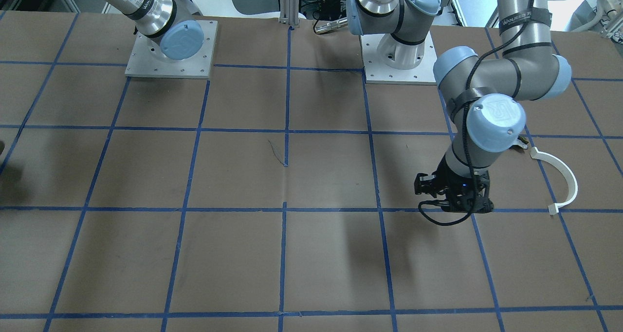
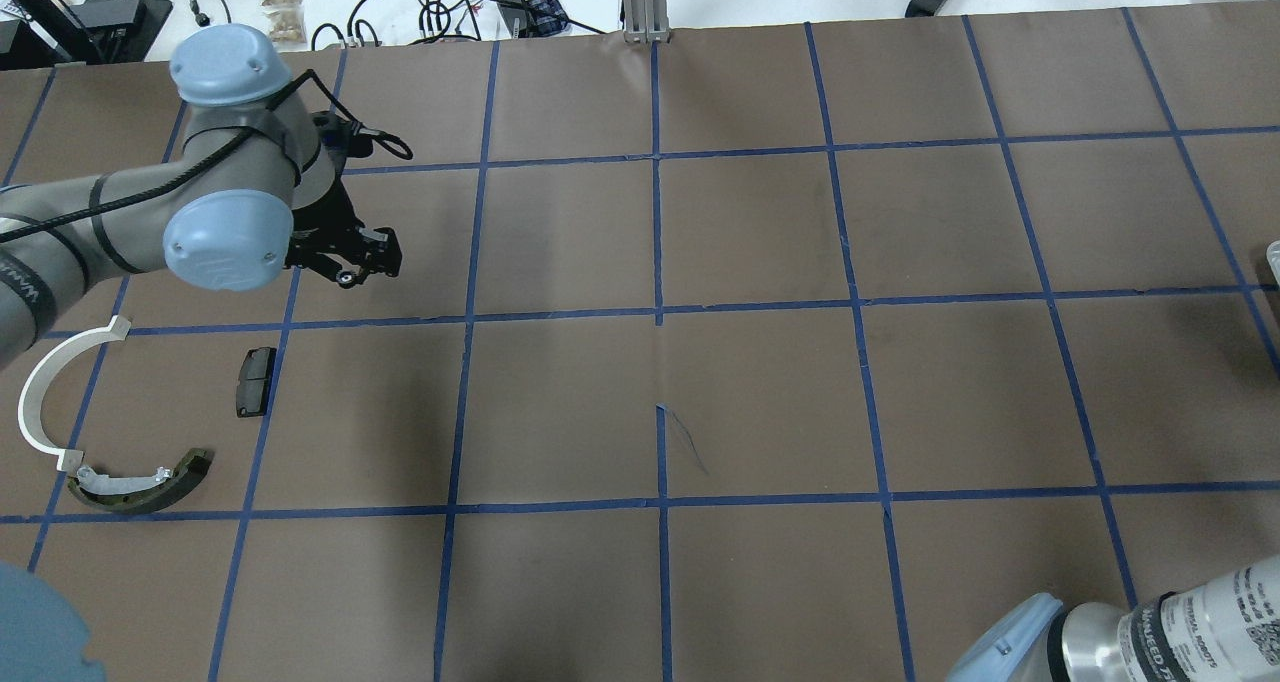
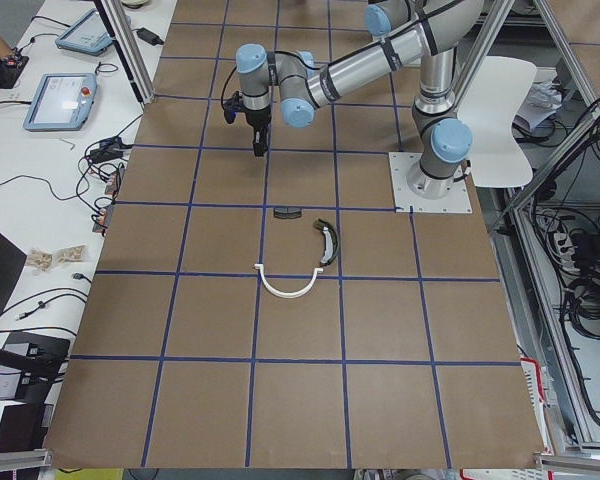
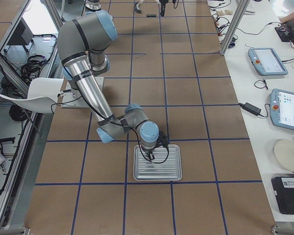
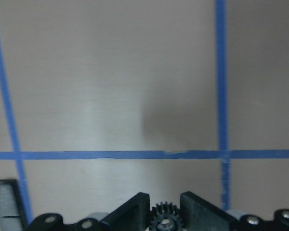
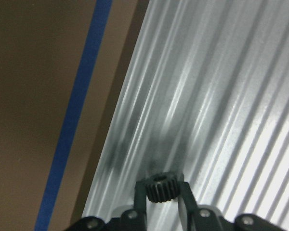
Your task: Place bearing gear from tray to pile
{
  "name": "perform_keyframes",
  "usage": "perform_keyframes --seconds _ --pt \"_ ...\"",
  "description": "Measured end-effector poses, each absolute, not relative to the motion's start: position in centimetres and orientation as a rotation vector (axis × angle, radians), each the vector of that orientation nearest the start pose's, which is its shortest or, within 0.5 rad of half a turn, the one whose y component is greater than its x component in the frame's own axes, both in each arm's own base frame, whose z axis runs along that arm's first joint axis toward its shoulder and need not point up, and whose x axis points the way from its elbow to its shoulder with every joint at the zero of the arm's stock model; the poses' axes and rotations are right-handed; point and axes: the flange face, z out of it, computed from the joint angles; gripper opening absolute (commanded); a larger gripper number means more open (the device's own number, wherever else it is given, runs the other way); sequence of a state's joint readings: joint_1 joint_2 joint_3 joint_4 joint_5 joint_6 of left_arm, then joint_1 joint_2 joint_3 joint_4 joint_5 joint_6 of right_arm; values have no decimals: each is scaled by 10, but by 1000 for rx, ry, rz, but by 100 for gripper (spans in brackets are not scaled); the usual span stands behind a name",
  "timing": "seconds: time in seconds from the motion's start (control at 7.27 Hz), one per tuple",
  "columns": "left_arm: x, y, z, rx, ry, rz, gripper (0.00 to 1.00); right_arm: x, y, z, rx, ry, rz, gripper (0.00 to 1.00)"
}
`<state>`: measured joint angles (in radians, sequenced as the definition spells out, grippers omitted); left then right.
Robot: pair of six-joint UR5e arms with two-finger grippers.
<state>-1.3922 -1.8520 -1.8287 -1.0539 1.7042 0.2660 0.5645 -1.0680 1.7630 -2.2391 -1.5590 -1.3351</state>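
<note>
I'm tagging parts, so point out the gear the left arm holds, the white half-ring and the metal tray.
Gear (image 5: 166, 217): left wrist view, toothed face.
White half-ring (image 2: 25, 402): overhead view, middle of its arc.
Metal tray (image 4: 161, 171): exterior right view, bare ribbed floor.

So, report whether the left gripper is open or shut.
Shut on the gear: in the wrist view, the left gripper has its fingers pressed against both sides of it.

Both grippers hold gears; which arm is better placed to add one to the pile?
Left. The left gripper holds a gear close to the pile; the right gripper holds its gear over the tray, at the table's other end.
</note>
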Motion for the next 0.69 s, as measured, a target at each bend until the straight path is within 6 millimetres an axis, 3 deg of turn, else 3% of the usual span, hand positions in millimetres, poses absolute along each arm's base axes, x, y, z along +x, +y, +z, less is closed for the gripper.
perform_keyframes --seconds 0.28,0.41,0.55,0.69 --pt "70 -550 253 179 3018 130 2 -436 -438 197 -515 3090 -17 0" --pt "114 -540 241 221 3015 117 2 -428 -444 214 -515 3109 -40 0" --pt "155 -527 226 237 3010 97 2 -406 -458 238 -507 3133 -68 0" --pt "183 -516 211 223 3017 96 24 -372 -478 261 -483 3151 -92 0"
